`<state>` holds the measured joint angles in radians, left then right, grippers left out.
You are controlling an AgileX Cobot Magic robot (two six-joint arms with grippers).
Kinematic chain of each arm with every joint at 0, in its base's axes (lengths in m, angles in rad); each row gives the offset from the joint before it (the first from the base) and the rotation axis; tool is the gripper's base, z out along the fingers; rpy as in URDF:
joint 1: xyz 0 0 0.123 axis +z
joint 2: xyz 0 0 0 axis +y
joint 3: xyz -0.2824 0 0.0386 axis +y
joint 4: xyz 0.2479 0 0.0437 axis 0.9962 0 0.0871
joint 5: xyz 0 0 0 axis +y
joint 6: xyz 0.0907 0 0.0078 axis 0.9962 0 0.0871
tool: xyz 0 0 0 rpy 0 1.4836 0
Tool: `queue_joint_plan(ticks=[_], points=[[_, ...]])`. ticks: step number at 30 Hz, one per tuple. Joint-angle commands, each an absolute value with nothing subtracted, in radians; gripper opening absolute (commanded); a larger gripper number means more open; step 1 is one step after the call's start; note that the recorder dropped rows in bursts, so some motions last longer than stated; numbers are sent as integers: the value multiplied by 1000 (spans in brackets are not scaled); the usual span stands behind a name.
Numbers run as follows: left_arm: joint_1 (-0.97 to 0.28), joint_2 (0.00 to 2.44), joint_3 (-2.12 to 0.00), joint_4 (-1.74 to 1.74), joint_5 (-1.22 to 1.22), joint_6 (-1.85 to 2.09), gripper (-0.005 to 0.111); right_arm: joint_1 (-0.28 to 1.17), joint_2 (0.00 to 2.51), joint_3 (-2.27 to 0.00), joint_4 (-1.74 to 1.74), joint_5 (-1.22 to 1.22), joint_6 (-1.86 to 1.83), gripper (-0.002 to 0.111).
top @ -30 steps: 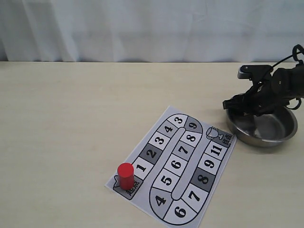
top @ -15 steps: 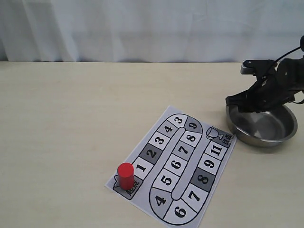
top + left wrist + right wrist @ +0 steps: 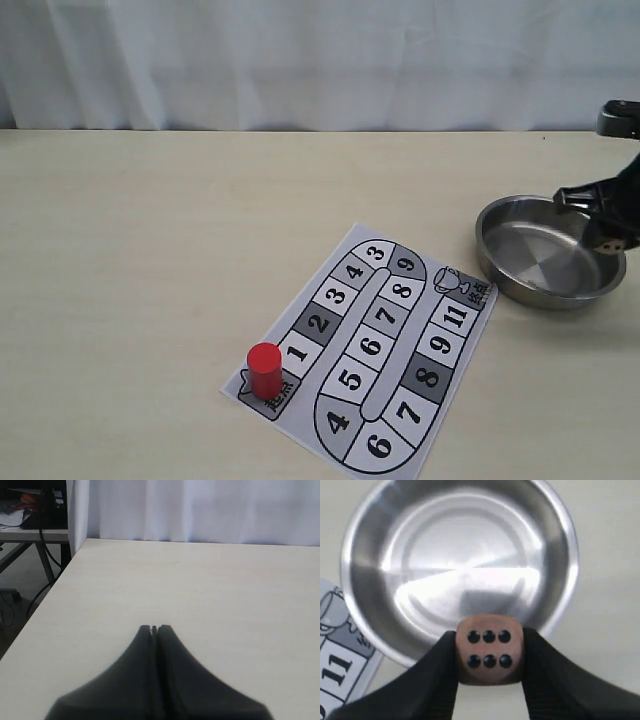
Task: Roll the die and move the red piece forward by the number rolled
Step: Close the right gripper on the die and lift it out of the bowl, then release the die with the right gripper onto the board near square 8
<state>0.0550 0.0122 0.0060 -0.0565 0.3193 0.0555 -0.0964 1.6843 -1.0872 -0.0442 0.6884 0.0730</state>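
My right gripper [image 3: 489, 652] is shut on the die [image 3: 489, 649], a tan cube whose six-pip face shows to the wrist camera. It hangs above the near rim of the steel bowl [image 3: 380, 535]. In the exterior view the right gripper [image 3: 607, 240] is at the far right edge, over the bowl's [image 3: 520, 280] right side, with the die [image 3: 609, 243] between its fingers. The red piece [image 3: 265, 370] stands upright on the start square at the lower left corner of the board [image 3: 370, 350]. The left gripper [image 3: 154, 628] is shut and holds nothing, over bare table.
The paper board has a numbered track and a trophy square beside the bowl. A white curtain [image 3: 300, 60] hangs behind the table [image 3: 150, 250]. In the left wrist view, the table's edge [image 3: 45, 600] drops off toward a desk with cables.
The right arm has pulled back to the right and lifted out of the bowl with the die in its grip. The bowl's inside now shows. The red piece has not moved.
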Motion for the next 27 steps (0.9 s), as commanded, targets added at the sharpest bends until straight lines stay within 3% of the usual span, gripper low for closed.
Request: queue_joint_plan(ticks=[1, 7, 11, 14, 17, 19, 22, 25, 27], points=[[47, 12, 0, -53, 306, 56, 0, -105, 1578, -972, -166, 733, 172, 4], [47, 12, 0, -53, 306, 56, 0, -105, 1553, -856, -255, 768, 206, 4], [47, 12, 0, -53, 306, 56, 0, -105, 1569, -803, -241, 662, 206, 4], [47, 12, 0, -53, 306, 56, 0, -102, 1575, -796, -124, 595, 172, 4], [47, 12, 0, -53, 306, 56, 0, -102, 1581, -796, 179, 578, -167, 6], [47, 12, 0, -53, 306, 56, 0, -102, 1598, -796, 438, 596, -407, 15], [47, 12, 0, -53, 306, 56, 0, -102, 1638, -796, 748, 616, -641, 41], [47, 12, 0, -53, 306, 56, 0, -102, 1673, -800, 802, 594, -629, 64], [47, 12, 0, -53, 306, 56, 0, -102, 1681, -802, 774, 572, -585, 71]])
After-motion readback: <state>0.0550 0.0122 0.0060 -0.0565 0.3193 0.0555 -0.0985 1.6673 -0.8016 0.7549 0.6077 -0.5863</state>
